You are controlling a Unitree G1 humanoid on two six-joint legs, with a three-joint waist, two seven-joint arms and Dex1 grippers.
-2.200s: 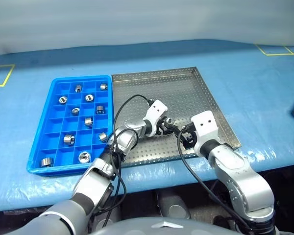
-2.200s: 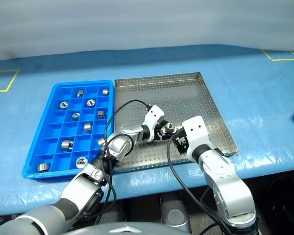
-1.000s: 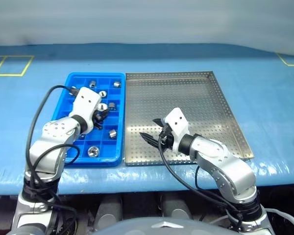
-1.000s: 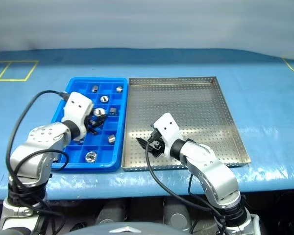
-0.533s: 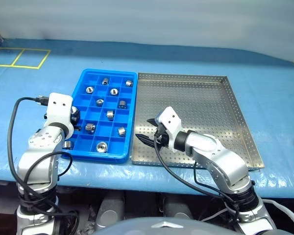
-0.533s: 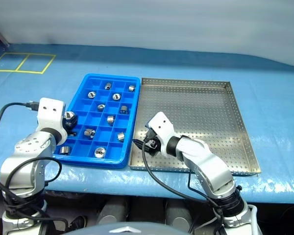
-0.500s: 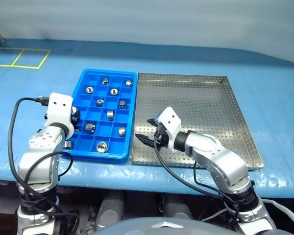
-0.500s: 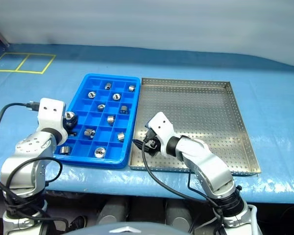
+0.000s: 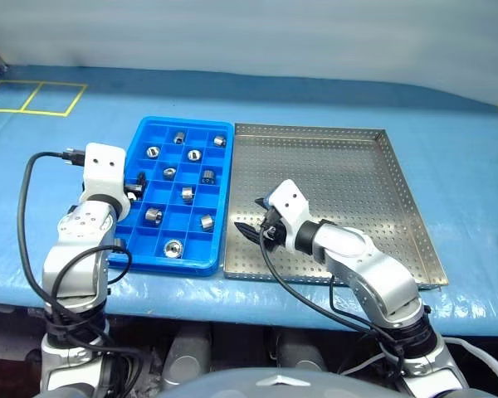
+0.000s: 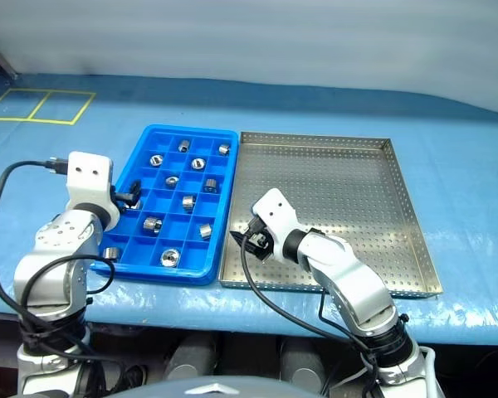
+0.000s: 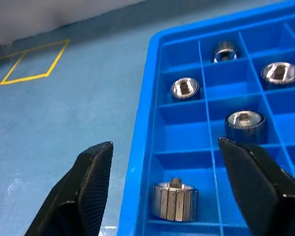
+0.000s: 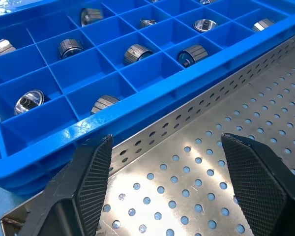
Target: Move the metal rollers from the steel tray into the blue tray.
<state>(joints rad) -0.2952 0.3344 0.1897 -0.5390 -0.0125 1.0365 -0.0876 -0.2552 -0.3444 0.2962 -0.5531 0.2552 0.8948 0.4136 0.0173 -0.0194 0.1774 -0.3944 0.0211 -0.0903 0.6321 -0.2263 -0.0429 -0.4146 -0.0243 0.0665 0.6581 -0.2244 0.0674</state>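
Head pair overlooks both trays; wrist views close on blue tray [image 11: 137, 162].

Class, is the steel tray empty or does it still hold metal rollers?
Empty: the steel tray's perforated floor shows no metal rollers; those visible sit in the blue tray.

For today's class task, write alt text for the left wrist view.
The left end effector stands open over the left edge of the blue tray. Five metal rollers sit in separate compartments, the nearest between the fingers. Blue table covering lies beside the tray.
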